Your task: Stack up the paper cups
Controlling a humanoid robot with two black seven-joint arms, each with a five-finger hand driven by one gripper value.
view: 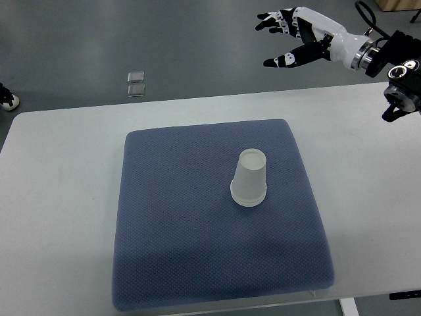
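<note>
A white paper cup [249, 178] stands upside down on the blue mat [177, 224], right of the mat's middle. It looks like one cup or a nested stack; I cannot tell which. My right hand [284, 36] is raised at the upper right, beyond the table's far edge, well away from the cup. Its fingers [271, 18] are spread and hold nothing. The left arm does not show.
The mat lies on a white table [59, 197]. Two small clear squares [136, 83] lie on the grey floor beyond the far edge. A dark shoe tip [6, 99] shows at the left edge, and the right arm's black wrist joint [401, 79] hangs over the table's right corner.
</note>
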